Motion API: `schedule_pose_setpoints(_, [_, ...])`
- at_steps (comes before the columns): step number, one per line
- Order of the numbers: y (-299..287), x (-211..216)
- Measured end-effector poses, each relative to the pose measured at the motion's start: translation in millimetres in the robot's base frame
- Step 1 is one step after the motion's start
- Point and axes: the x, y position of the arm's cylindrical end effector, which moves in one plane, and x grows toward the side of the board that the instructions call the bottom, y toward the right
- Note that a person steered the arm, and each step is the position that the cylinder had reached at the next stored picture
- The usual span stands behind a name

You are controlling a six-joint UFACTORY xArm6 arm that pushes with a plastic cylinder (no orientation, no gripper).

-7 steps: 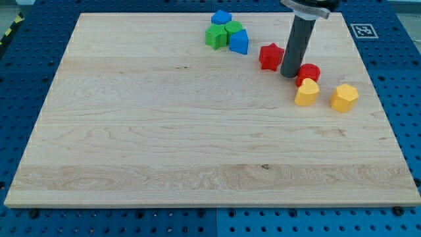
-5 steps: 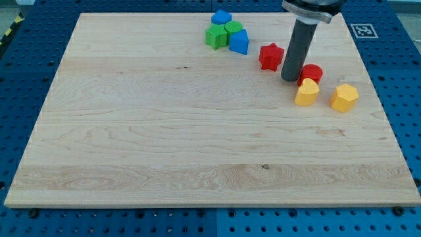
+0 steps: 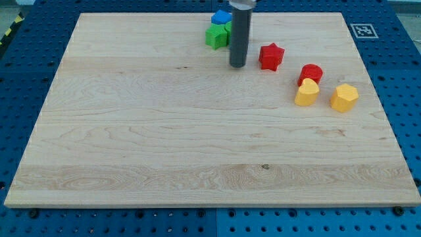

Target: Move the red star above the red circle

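Note:
The red star [image 3: 270,56] lies on the wooden board near the view's top, right of centre. The red circle [image 3: 311,72] lies to its lower right, touching a yellow block [image 3: 306,93] below it. My tip [image 3: 237,66] rests on the board just left of the red star, with a small gap between them. The rod rises upward and hides part of the blue and green cluster behind it.
A green block [image 3: 215,36] and a blue block [image 3: 221,16] show at the view's top, beside the rod. A second yellow block [image 3: 344,97] lies right of the first. A fiducial marker [image 3: 362,30] sits at the board's top right corner.
My tip has moved from between the red star and the red circle over to the star's left side. The red circle has shifted slightly right; the other blocks have not visibly moved.

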Motion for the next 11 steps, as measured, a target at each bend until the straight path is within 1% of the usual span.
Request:
schedule_pose_setpoints(1, [33,0])
schedule_pose_setpoints(3, [34,0])
schedule_pose_setpoints(5, [56,0])
schedule_pose_setpoints(6, [59,-5])
schedule_pose_setpoints(7, [59,-33])
schedule_pose_setpoints(8, [60,-43])
schedule_pose_setpoints(9, [73,-45])
schedule_pose_setpoints(11, [120,-45])
